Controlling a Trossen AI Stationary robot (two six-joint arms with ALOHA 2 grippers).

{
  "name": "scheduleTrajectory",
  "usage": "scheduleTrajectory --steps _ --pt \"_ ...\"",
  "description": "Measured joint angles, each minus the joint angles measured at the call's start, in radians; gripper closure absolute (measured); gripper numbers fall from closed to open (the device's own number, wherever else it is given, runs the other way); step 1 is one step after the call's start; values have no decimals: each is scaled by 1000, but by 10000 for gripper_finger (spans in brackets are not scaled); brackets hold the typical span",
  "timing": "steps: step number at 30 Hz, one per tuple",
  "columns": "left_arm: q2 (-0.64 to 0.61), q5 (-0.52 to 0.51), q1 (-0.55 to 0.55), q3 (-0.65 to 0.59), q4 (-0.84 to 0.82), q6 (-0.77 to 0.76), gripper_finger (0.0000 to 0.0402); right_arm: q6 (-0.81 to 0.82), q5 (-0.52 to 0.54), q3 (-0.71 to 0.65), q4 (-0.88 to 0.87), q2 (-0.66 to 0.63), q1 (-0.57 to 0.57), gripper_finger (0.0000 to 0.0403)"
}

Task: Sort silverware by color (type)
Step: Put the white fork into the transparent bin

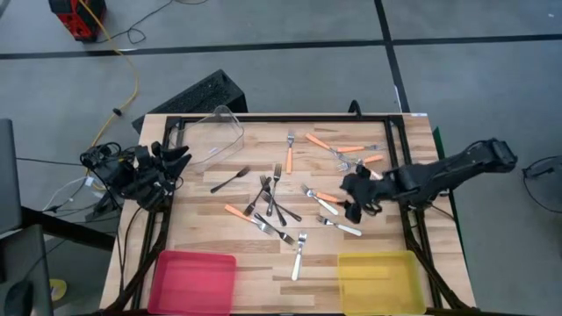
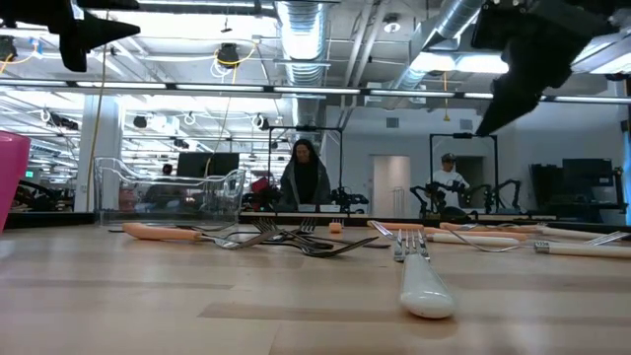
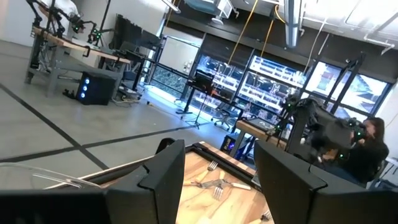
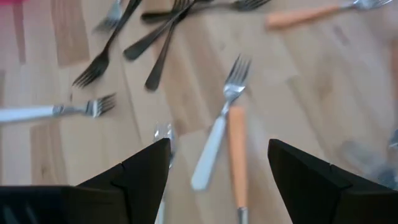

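High view — slim forks lie scattered over the middle and right of the pale wooden table (image 1: 202,233): orange-handled forks with silver heads (image 1: 329,145) toward the far right, a crossed cluster of dark grey forks (image 1: 270,200) at centre, and white-handled forks with silver heads (image 1: 299,256) nearer the front. A clear plastic bin (image 1: 218,133) sits at the far left corner, a pink plastic bin (image 1: 195,279) at the front left, a yellow plastic bin (image 1: 379,279) at the front right. The right gripper (image 1: 358,200) hangs over the forks right of centre, fingers released, nothing held. The left gripper (image 1: 176,162) waits at the table's left edge, beside the clear bin.

Low view — one white-handled fork (image 2: 422,276) lies nearest, handle end forward; the dark forks (image 2: 296,240) and an orange handle (image 2: 163,233) lie farther back. Two people show in the room beyond.

Left wrist view — both dark fingers (image 3: 165,177) stand apart, empty; forks show on the table between them.

Right wrist view — fingers (image 4: 146,171) spread wide above a white-handled fork (image 4: 217,140) lying just beside an orange-handled one (image 4: 236,155); touching or not, cannot tell.
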Motion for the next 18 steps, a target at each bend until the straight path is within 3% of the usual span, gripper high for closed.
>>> scheduleTrajectory --steps 10,18 --pt "0 5 0 0 -27 -19 223 129 -14 0 2 194 149 106" --pt "0 6 0 0 -56 -25 223 209 -54 0 6 330 181 106"
